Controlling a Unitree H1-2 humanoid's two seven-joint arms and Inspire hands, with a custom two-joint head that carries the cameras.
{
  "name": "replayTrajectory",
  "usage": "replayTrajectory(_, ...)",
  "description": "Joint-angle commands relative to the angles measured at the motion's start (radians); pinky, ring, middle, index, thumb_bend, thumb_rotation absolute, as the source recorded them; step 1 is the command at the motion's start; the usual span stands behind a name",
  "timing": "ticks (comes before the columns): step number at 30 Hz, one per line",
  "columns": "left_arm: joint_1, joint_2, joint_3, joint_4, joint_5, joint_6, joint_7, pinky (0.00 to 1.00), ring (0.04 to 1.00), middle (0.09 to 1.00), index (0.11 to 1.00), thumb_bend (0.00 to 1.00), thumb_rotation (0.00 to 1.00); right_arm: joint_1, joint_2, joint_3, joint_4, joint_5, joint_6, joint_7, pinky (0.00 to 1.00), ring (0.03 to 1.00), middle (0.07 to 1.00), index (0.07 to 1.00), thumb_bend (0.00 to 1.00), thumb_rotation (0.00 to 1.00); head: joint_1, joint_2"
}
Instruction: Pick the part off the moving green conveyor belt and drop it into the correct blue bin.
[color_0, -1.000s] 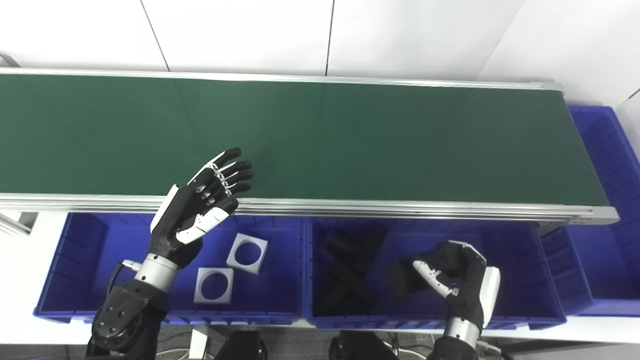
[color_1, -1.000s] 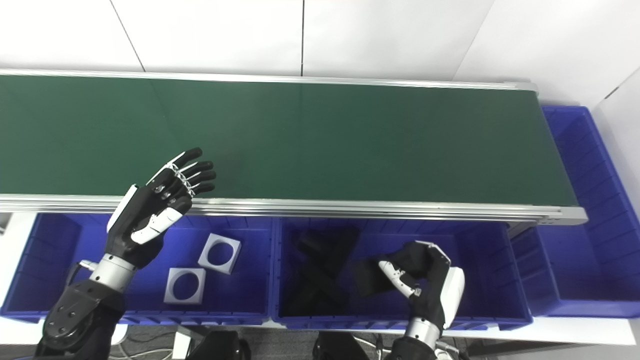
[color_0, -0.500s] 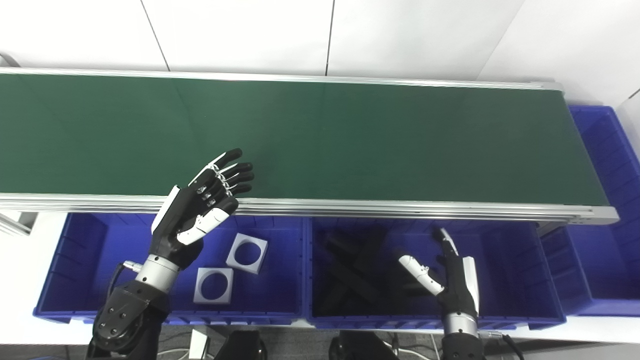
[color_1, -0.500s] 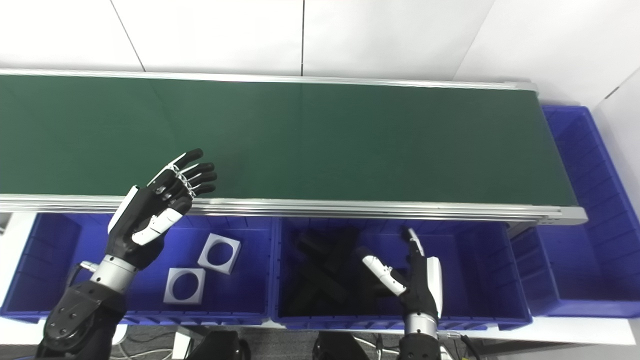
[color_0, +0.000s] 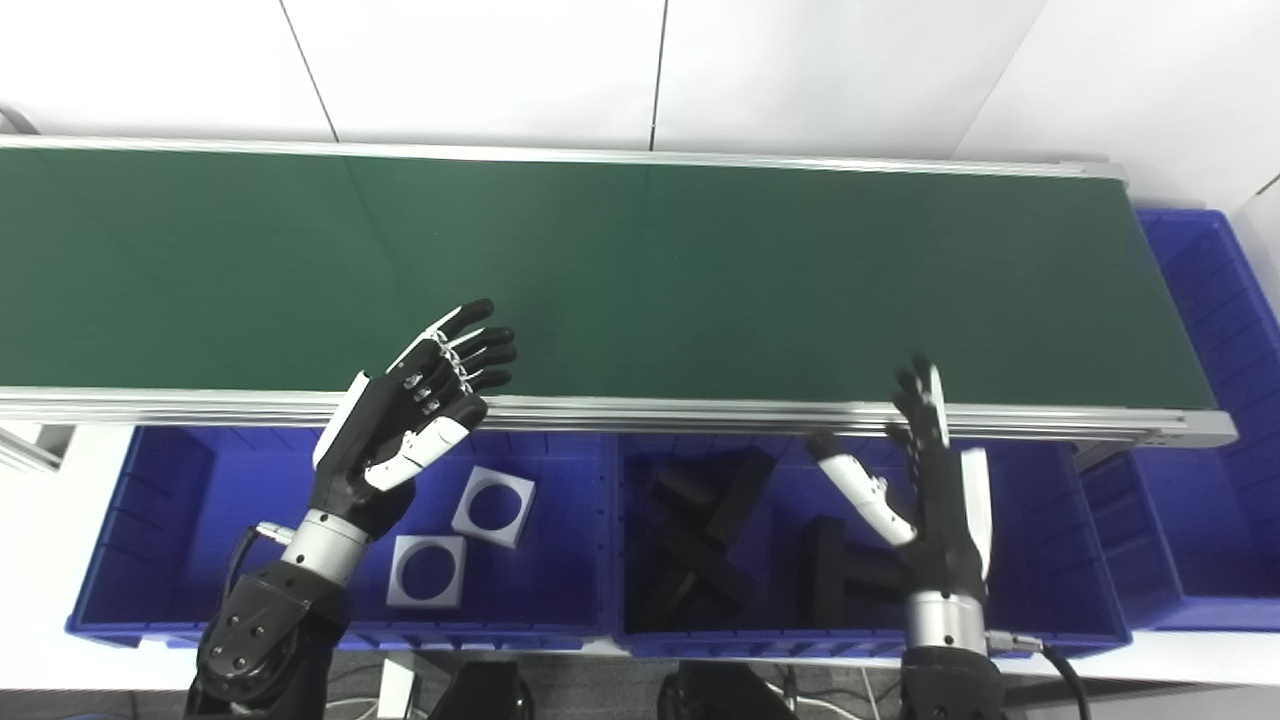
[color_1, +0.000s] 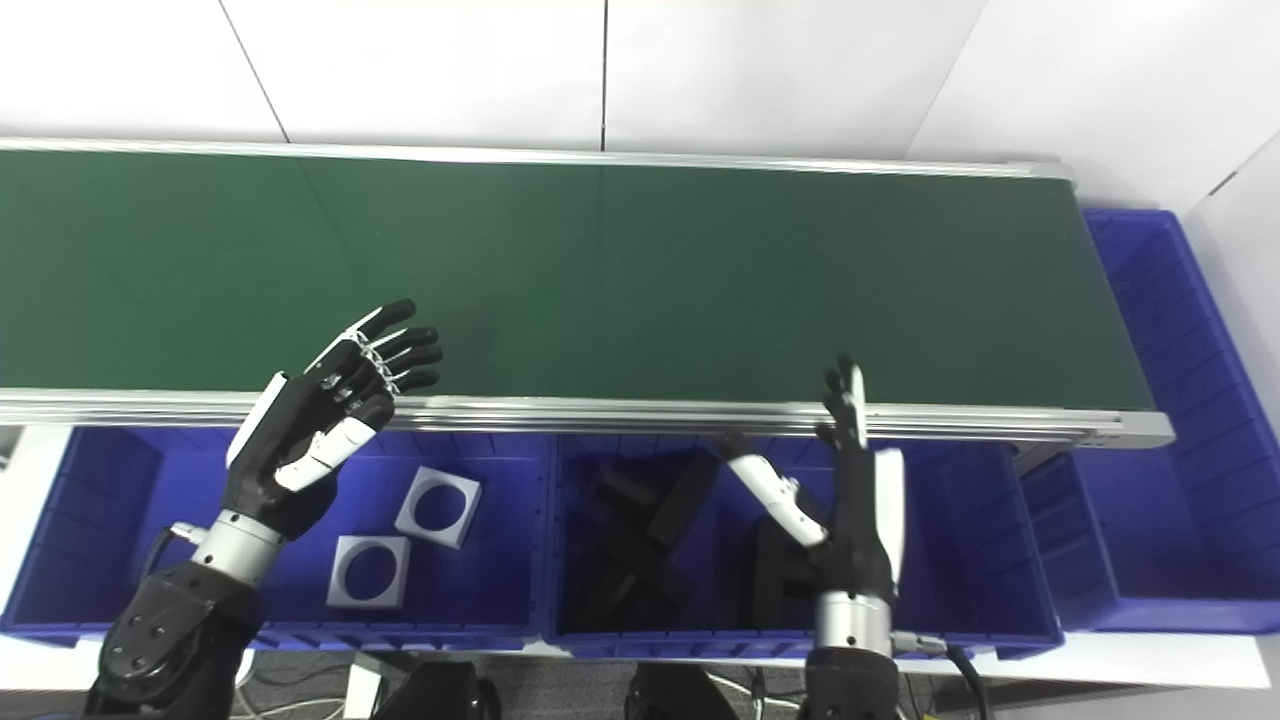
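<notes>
We saw a long green conveyor belt (color_0: 700, 280) running across the top, with a silver rail along its near edge. Nothing lay on the part of the belt we could see.

Below the rail on the left sat a blue bin (color_0: 160, 530). Two flat white square parts (color_0: 428, 571) with round holes lay in it, close together. Our left hand (color_0: 400, 440) was held up over this bin. Its fingers (color_0: 480, 355) were spread apart and reached just over the rail onto the edge of the belt. It held nothing.

Next to that bin was the middle blue bin (color_0: 1040, 540). A pile of black block parts (color_0: 690, 540) lay in its left half. One more black part (color_0: 835, 575) lay beside the pile, just left of our right wrist, and no hand touched it. This was the bin where the black part ended up.

Our right hand (color_0: 935, 500) was raised over the middle bin, palm turned to the left. Its fingers (color_0: 915, 395) pointed straight up to the rail, and the white thumb stuck out to the left. It was wide open and held nothing.

At the far right end of the belt stood another blue bin (color_0: 1215, 300).
</notes>
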Motion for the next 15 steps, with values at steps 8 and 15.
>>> replayTrajectory(8, 0.012, -0.026, -0.014, 0.031, 0.031, -0.103, 0.006, 0.79, 0.815, 0.825, 0.879, 0.61, 0.47, -0.099, 0.007, 0.098, -0.062, -0.020, -0.027, 0.092, 0.81, 0.864, 0.883, 0.913, 0.74, 0.67, 0.077, -0.067)
replayTrajectory(15, 0.025, -0.039, -0.029, 0.069, 0.072, -0.169, 0.010, 0.79, 0.824, 0.833, 0.885, 0.63, 0.54, -0.155, -0.016, 0.123, 0.010, 0.013, -0.050, 0.133, 0.80, 0.854, 0.879, 0.912, 0.72, 0.68, 0.121, -0.118)
